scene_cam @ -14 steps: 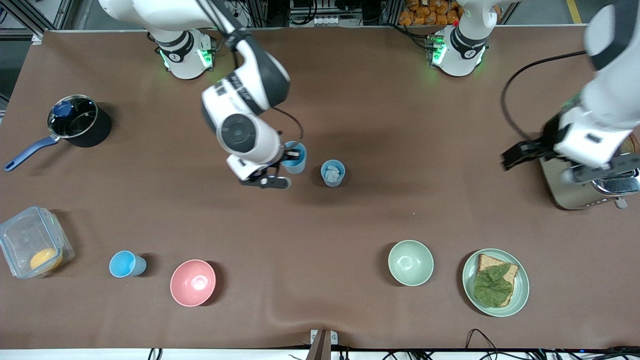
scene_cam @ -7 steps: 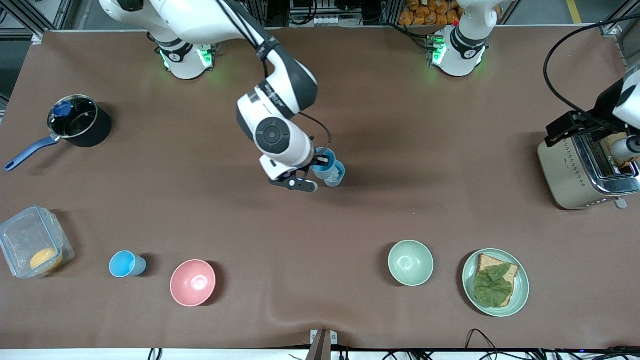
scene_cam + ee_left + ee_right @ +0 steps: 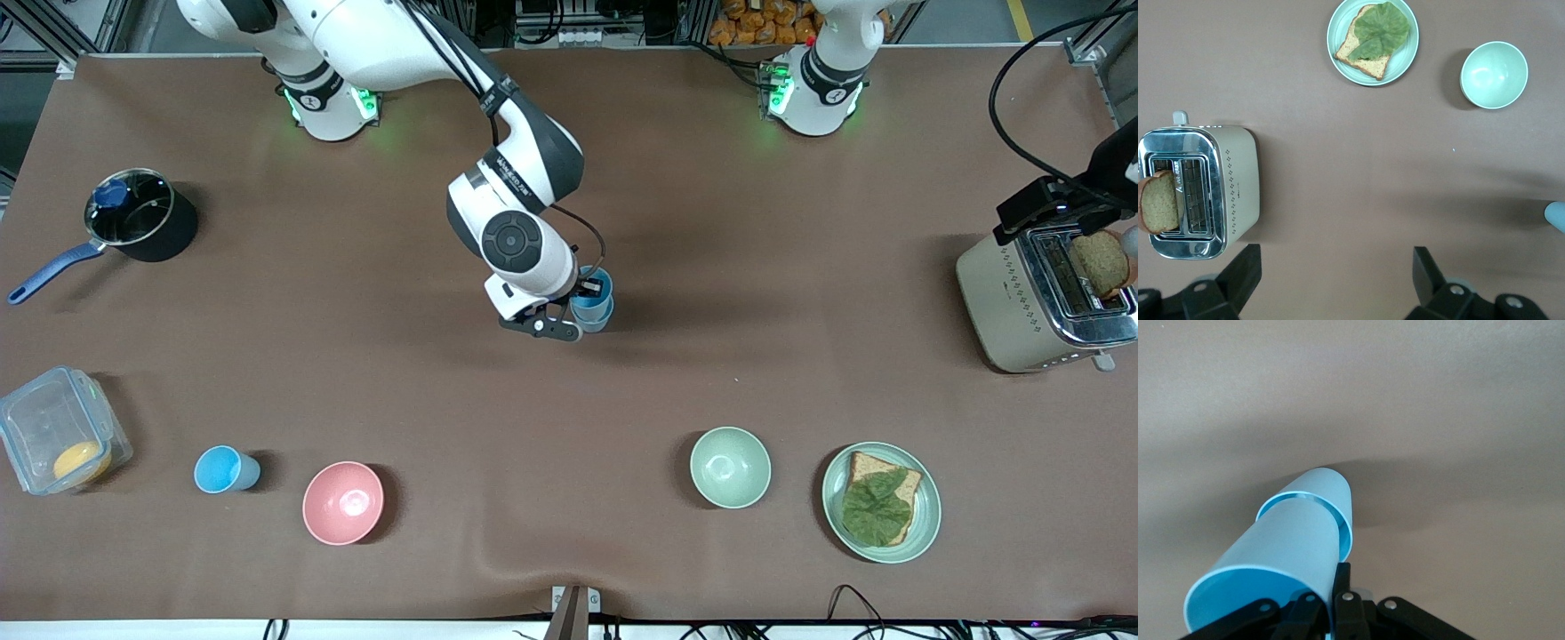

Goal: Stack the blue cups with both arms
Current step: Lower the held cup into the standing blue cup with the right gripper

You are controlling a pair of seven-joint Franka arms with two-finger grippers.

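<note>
My right gripper (image 3: 583,292) is shut on the rim of a light-blue cup (image 3: 594,286), one finger inside and one outside. The cup's lower part sits inside a second blue cup (image 3: 596,316) that stands mid-table. In the right wrist view the held cup (image 3: 1271,567) nests in the lower cup (image 3: 1335,495), with my right gripper (image 3: 1330,588) pinching the rim. A third blue cup (image 3: 222,469) stands near the front camera toward the right arm's end. My left gripper (image 3: 1053,206) is open and empty over bare table beside the toaster; its spread fingers (image 3: 1238,280) show in the left wrist view.
A toaster (image 3: 1022,302) with a bread slice (image 3: 1101,263) stands at the left arm's end. A pink bowl (image 3: 343,502), a green bowl (image 3: 730,467), a plate (image 3: 837,520) with bread and lettuce, a lidded box (image 3: 55,431) and a pot (image 3: 140,213) stand around.
My right gripper carried its blue cup sideways over the standing cup and lowered it in. My left arm rose and swung away from the toaster's top toward the table's end.
</note>
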